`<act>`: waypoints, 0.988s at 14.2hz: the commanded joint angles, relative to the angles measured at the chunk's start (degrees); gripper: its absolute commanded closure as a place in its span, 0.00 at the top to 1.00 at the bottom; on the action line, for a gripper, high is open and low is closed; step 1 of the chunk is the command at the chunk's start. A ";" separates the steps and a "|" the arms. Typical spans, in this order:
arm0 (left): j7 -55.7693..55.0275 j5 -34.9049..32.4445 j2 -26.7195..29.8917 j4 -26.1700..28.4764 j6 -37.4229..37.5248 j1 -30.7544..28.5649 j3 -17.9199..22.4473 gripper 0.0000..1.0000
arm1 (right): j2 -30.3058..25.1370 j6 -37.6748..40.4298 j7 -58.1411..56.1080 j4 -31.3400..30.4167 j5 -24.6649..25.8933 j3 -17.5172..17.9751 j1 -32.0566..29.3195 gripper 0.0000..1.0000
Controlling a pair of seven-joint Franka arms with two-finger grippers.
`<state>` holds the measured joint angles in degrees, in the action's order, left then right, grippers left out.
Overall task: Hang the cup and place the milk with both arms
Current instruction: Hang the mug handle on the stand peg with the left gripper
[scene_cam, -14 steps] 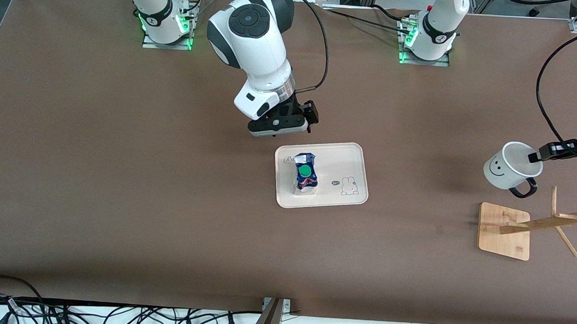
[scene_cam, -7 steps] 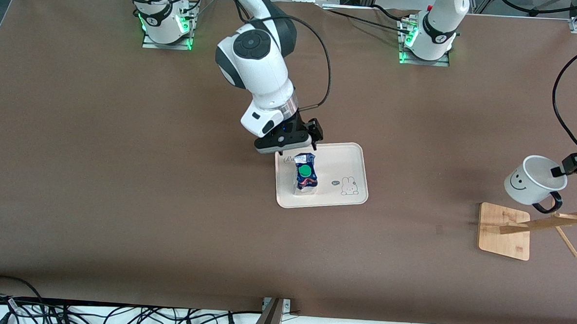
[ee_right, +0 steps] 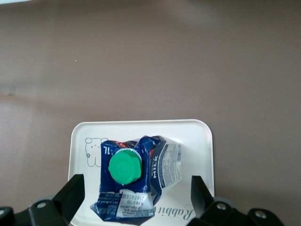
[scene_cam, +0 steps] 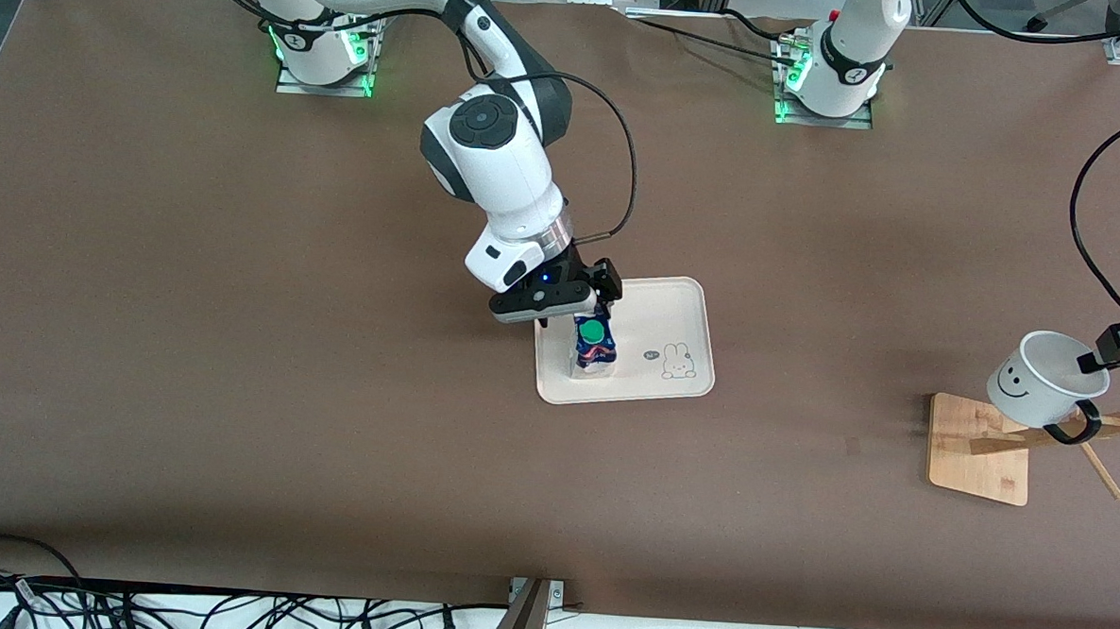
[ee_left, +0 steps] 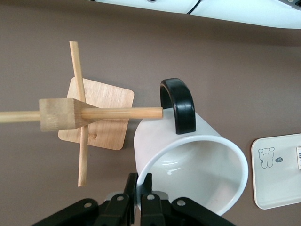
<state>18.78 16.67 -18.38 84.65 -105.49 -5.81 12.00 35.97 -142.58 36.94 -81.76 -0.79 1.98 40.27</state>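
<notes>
The white smiley cup [scene_cam: 1039, 385] hangs tilted in my left gripper [scene_cam: 1100, 358], which is shut on its rim over the wooden rack [scene_cam: 978, 448]. In the left wrist view the gripper [ee_left: 140, 182] pinches the cup's rim [ee_left: 188, 162]. The tip of a rack peg [ee_left: 122, 113] meets the black handle [ee_left: 181, 106]; I cannot tell whether it passes through. The blue milk carton [scene_cam: 594, 346] with its green cap stands on the cream tray [scene_cam: 678, 320]. My right gripper [scene_cam: 574, 312] is open, low over the carton, with a finger on each side of the carton [ee_right: 136, 188] in the right wrist view.
The tray has a rabbit drawing [scene_cam: 678, 360] on its bare part toward the left arm's end. The rack's square base lies near the left arm's end of the table, with pegs [scene_cam: 1101, 470] sticking out sideways. Cables run along the table's front edge.
My right gripper has come down from beside the tray to around the carton's top. My left gripper has carried the cup toward the rack until its handle reaches the peg.
</notes>
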 commanded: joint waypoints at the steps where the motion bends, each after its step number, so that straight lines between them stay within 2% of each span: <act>1: 4.51 1.17 -1.39 -2.20 0.55 -0.51 0.30 0.00 | 2.43 -1.48 -0.73 3.52 0.35 0.57 -0.19 1.00; 5: 6.52 1.00 -1.31 -2.47 1.43 -3.14 0.13 0.00 | 4.73 1.33 -0.64 6.43 0.27 0.83 0.51 1.00; 9: 10.49 0.82 -1.31 -2.38 1.43 -3.76 0.22 0.00 | 6.83 13.70 -0.99 12.83 0.26 0.83 0.16 1.00; 14: 11.99 0.65 -1.83 -2.38 1.34 -3.68 0.30 0.00 | 7.80 13.91 -0.99 13.46 0.27 0.83 0.43 1.00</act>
<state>28.92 16.67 -19.11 84.24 -105.38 -9.23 12.16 41.89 -129.29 36.71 -71.01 -0.79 2.46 40.71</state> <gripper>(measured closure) 0.934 0.000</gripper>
